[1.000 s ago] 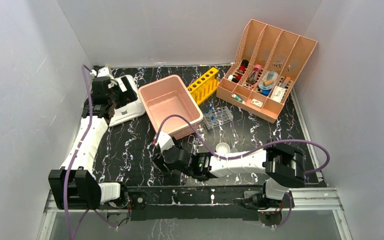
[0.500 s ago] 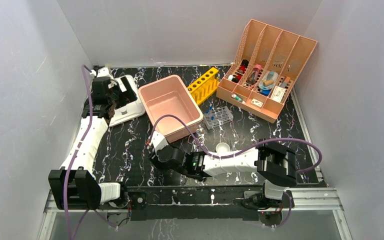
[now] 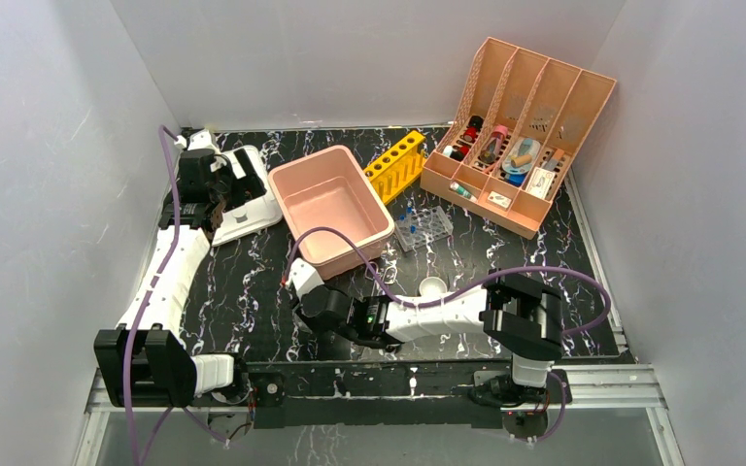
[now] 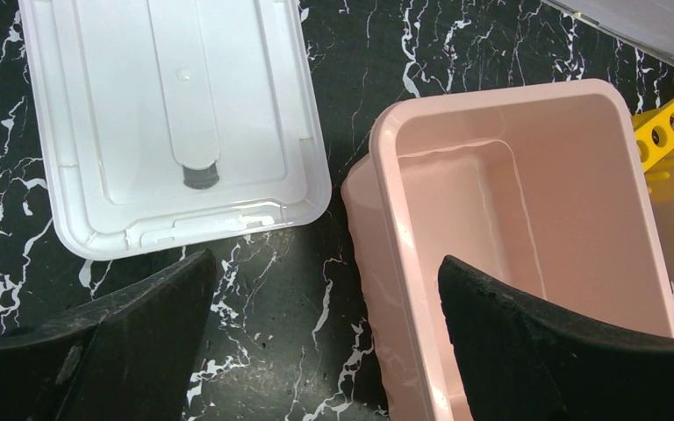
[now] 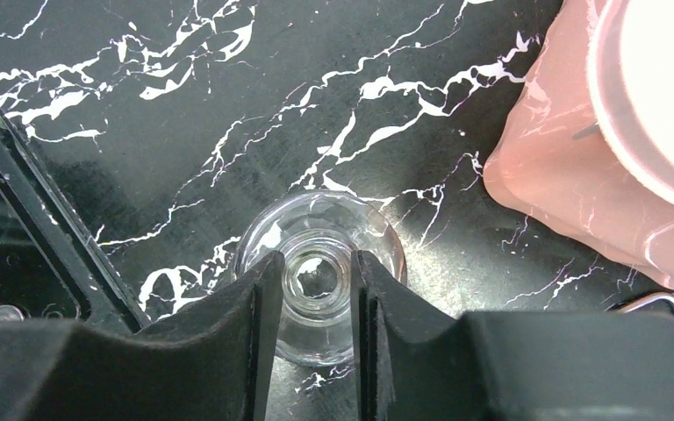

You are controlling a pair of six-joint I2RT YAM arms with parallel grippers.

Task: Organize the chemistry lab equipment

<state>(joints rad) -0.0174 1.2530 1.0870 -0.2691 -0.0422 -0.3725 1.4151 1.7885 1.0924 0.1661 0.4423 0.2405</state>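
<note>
The clear round glass flask point(image 5: 316, 210) stands on the black marbled table, seen from above in the right wrist view. My right gripper point(image 5: 316, 260) is shut on the flask's neck, one finger on each side. In the top view the right gripper point(image 3: 301, 291) is just in front of the pink tub's near corner and hides the flask. A little white round dish point(image 3: 432, 286) sits to its right. A metal wire loop point(image 5: 651, 303) of the tongs shows by the tub. My left gripper point(image 4: 326, 263) is open and empty above the table.
The large pink tub point(image 3: 287, 216) is empty; its rim point(image 4: 386, 175) lies under my left gripper's right finger. A white lid point(image 3: 248, 199) lies left of it. A yellow tube rack point(image 3: 395, 165), a clear-blue rack point(image 3: 423, 226) and the peach organizer point(image 3: 520, 136) stand at the back right.
My right gripper has shifted a little to the left along the tub's near side. The left arm has not moved.
</note>
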